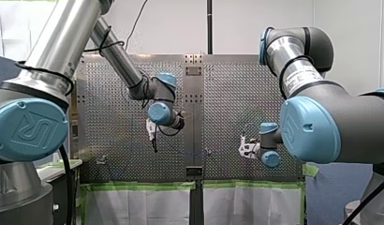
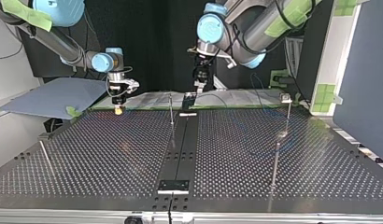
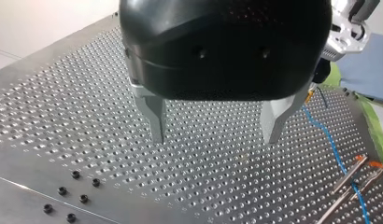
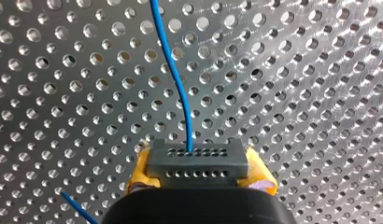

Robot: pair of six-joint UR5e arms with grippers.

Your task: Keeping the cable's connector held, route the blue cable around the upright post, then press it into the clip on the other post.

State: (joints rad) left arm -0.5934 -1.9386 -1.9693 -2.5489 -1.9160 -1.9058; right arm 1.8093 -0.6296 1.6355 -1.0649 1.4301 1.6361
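In the right wrist view my right gripper (image 4: 199, 173) is shut on a grey connector block (image 4: 197, 158), squeezed between its yellow pads (image 4: 139, 170). A thin blue cable (image 4: 173, 70) leaves the connector and runs ahead over the perforated plate. In the left wrist view my left gripper (image 3: 215, 135) hangs open above the plate, nothing between its metal fingers (image 3: 155, 119). The blue cable (image 3: 330, 142) lies beside it and runs to two thin posts with orange tips (image 3: 353, 170). In the top view my right gripper (image 2: 118, 108) is at the far left, my left gripper (image 2: 198, 88) near the middle.
Slim upright posts stand on the perforated table (image 2: 110, 154): one near the centre (image 2: 171, 109), two at the top view's right (image 2: 287, 114) (image 2: 275, 163), one at its left (image 2: 45, 156). A dark centre strip (image 2: 180, 149) splits the table. Green tape lines the far edge.
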